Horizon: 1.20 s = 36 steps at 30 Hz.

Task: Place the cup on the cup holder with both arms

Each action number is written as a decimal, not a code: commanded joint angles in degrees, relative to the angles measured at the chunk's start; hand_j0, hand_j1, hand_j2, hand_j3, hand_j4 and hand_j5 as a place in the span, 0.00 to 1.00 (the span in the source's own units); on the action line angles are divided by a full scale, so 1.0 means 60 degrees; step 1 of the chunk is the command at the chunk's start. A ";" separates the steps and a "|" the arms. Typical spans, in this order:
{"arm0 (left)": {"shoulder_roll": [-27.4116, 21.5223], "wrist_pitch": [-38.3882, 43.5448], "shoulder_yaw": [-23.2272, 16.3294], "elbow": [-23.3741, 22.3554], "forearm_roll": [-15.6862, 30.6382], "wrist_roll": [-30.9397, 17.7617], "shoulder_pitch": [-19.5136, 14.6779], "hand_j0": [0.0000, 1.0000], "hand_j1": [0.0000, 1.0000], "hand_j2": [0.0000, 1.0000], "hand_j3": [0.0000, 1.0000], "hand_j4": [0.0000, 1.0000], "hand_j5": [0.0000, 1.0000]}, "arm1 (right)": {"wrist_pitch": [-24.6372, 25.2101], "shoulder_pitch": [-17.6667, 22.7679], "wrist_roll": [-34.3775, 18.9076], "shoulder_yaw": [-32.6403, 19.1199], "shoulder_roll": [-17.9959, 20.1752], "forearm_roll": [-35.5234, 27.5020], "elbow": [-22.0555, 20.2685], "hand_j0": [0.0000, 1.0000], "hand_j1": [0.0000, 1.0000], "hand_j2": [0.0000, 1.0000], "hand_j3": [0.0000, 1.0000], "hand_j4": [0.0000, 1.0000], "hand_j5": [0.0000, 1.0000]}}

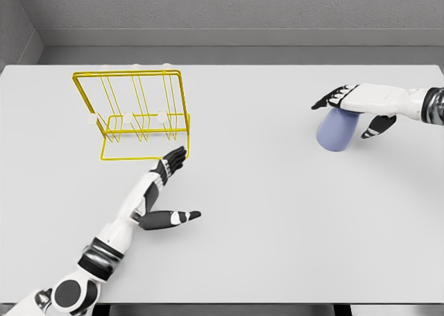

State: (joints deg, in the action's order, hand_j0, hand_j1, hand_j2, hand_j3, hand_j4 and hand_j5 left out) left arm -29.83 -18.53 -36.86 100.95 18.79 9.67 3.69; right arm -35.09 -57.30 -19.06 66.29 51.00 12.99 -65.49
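Toward the bench's (277, 246) far left corner stands the cup holder (132, 111), a yellow wire rack with a tall back frame, upright prongs and a low base whose near right corner reaches closest to the robot. Just beside that corner hangs the left hand (166, 187), its arm coming up from the near left edge; its fingers (177, 156) are stretched flat and point at the rack, the thumb splayed out to the right, and they hold nothing. I cannot tell whether the fingertips touch the wire or stop just short of it. The middle of the bench lies between the two hands. Near the right edge, about level with the rack's base, is the cup (338, 130), pale blue, tilted so that its long axis slants, the wider rounded end toward the near left and the narrower end up under the palm. The right hand (361, 107) lies over the top of it, arm entering from the right edge, fingers reaching out past the cup to the left and the thumb held away from its right flank; the hand is still open over the upper part, not yet gripping. The relation that matters is this: the cup sits well apart from the rack, wholly on the right hand's side, so it probably must travel leftward across the bench toward the waiting left hand.
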 commanded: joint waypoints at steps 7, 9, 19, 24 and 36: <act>0.0123 -0.0002 -0.0171 0.0020 0.0090 -0.0014 0.0000 1.00 1.00 1.00 1.00 1.00 1.00 | 0.0015 0.0015 -0.0002 0.0026 -0.0033 -0.0041 0.0017 1.00 1.00 1.00 1.00 1.00 1.00; 0.0137 -0.0002 -0.0171 0.0006 0.0090 -0.0014 0.0015 1.00 1.00 1.00 1.00 1.00 1.00 | 0.0015 0.0029 -0.0002 0.0040 0.0011 -0.0041 0.0017 1.00 1.00 1.00 1.00 1.00 1.00; 0.0269 -0.0016 -0.0156 0.0006 0.0105 -0.0029 0.0059 1.00 1.00 1.00 1.00 1.00 1.00 | 0.0015 0.0015 -0.0031 0.0026 -0.0004 0.0047 -0.0012 0.90 0.90 0.90 0.90 0.90 0.90; 0.0269 -0.0016 -0.0156 0.0006 0.0090 -0.0014 0.0088 1.00 1.00 1.00 1.00 1.00 1.00 | 0.0015 0.0015 -0.0148 0.0011 -0.0019 0.0194 -0.0056 0.81 0.81 0.81 0.81 0.81 0.81; 0.0313 -0.0016 -0.0156 0.0006 0.0090 0.0000 0.0088 1.00 1.00 1.00 1.00 1.00 1.00 | 0.0015 0.0015 -0.0353 -0.0018 -0.0048 0.0238 -0.0144 0.65 0.65 0.65 0.65 0.65 0.65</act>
State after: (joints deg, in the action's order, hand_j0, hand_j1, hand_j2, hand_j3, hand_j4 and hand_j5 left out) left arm -27.97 -18.62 -37.78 100.95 19.41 9.67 4.22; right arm -34.75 -57.22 -20.71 65.92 50.78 13.84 -66.32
